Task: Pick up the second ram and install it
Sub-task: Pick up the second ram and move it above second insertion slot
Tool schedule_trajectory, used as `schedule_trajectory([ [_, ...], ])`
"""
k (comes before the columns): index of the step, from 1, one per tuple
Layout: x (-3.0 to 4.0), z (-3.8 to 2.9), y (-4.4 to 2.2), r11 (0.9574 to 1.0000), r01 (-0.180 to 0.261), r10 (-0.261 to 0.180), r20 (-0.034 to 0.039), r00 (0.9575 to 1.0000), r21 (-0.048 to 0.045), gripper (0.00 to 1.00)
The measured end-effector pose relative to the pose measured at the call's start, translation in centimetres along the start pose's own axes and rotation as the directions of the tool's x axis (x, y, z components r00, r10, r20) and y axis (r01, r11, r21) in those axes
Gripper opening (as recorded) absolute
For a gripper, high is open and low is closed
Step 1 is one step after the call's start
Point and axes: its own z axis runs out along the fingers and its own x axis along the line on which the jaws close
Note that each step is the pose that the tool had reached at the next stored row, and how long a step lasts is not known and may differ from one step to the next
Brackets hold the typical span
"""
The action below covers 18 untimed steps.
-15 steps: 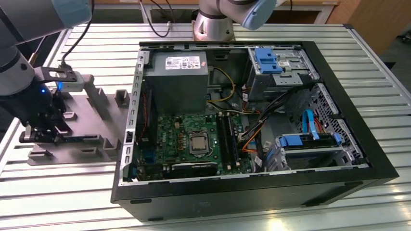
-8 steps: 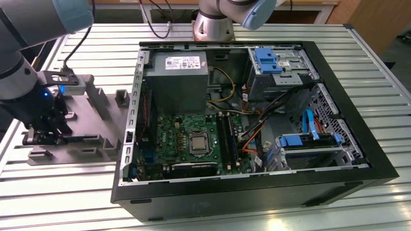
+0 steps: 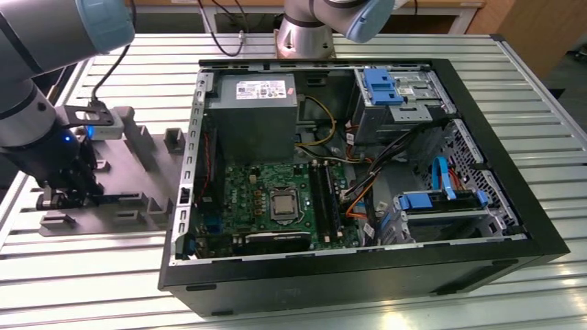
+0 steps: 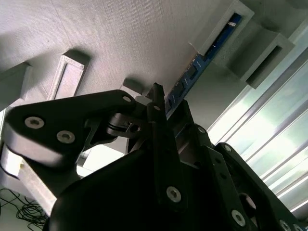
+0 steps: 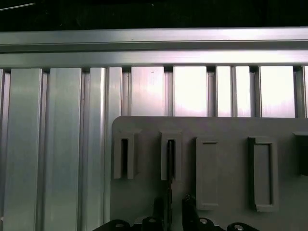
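The second ram (image 4: pixel 204 54) is a thin blue-green board strip standing on edge in a slotted holder of the grey fixture plate (image 3: pixel 128 199), left of the computer case in the exterior view. In the first wrist view the second ram (image 5: pixel 170 156) appears edge-on in one slot. My gripper (image 4: pixel 168 113) is down at the plate (image 5: pixel 144 202), part open around the near end of the strip, one black finger on each side. In the exterior view my gripper (image 3: pixel 66 199) sits low over the plate's left end, and the strip is partly hidden behind it.
The open computer case (image 3: pixel 513 227) lies at the centre with the green motherboard (image 3: pixel 247 192), its long black memory slots (image 3: pixel 321 196), a grey power supply (image 3: pixel 252 110) and blue drive bays (image 3: pixel 440 203). Further empty holders (image 5: pixel 262 173) stand on the plate. The table is ribbed aluminium (image 5: pixel 57 144).
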Motion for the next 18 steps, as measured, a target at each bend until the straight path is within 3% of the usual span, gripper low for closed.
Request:
schedule_trajectory([
  [2,0.00,0.05,0.00,1.0000,0.000,0.000,0.0000,1.0000,0.0000,0.29],
  [3,0.00,0.07,0.01,1.0000,0.001,-0.001,-0.0001,1.0000,-0.0001,0.22],
  [6,0.00,0.12,0.01,1.0000,0.001,-0.001,-0.0001,1.0000,-0.0001,0.20],
  [7,0.00,0.13,0.01,1.0000,0.001,-0.001,-0.0001,1.0000,-0.0001,0.14],
  [18,0.00,0.13,0.01,1.0000,0.004,-0.004,0.0000,1.0000,0.0001,0.14],
])
